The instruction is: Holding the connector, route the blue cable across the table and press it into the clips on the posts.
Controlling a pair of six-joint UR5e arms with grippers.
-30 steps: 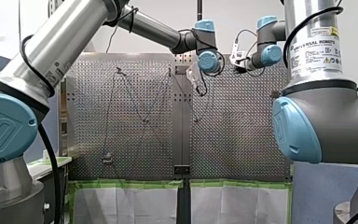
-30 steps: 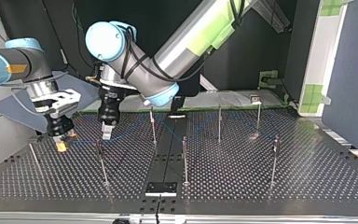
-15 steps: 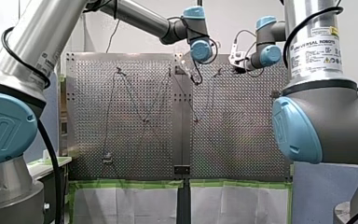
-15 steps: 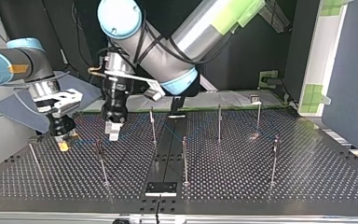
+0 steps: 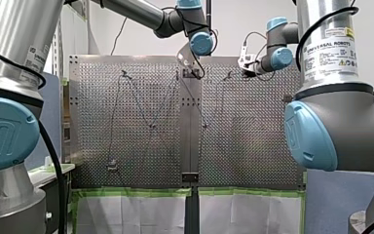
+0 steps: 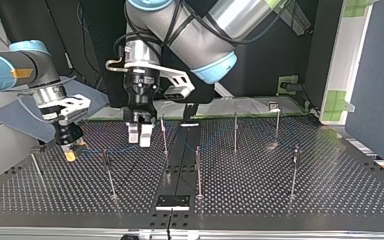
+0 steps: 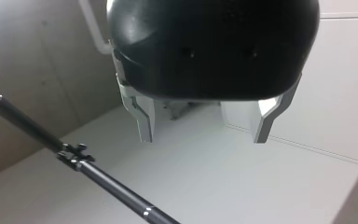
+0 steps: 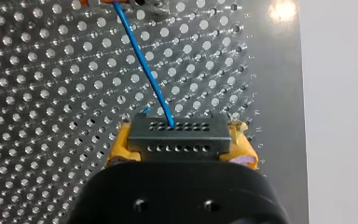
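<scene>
In the right wrist view my right gripper (image 8: pixel 179 145) is shut on a black multi-hole connector (image 8: pixel 178 132) between its yellow pads (image 8: pixel 117 148). The blue cable (image 8: pixel 142 63) runs out of the connector, ahead over the perforated plate. The top view has this gripper (image 6: pixel 70 153) low over the table at the left. My left gripper (image 6: pixel 140 134) hangs open above the table beside a thin post (image 6: pixel 164 134). Its pale fingers (image 7: pixel 144 119) stand wide apart and hold nothing. A faint blue line of cable (image 6: pixel 122 148) passes below it. In the front view the cable (image 5: pixel 139 100) zigzags between posts.
Several thin upright posts stand on the perforated table (image 6: pixel 250 195), among them one (image 6: pixel 109 172) near my right gripper and others (image 6: pixel 198 170) (image 6: pixel 294 170) further along. A black bracket (image 6: pixel 173 201) sits at the near edge. A black stand pole with a clamp crosses the left wrist view.
My left arm has lifted and swung toward the top view's right, away from my right gripper, turning its open fingers. My right gripper has stayed in place with the connector.
</scene>
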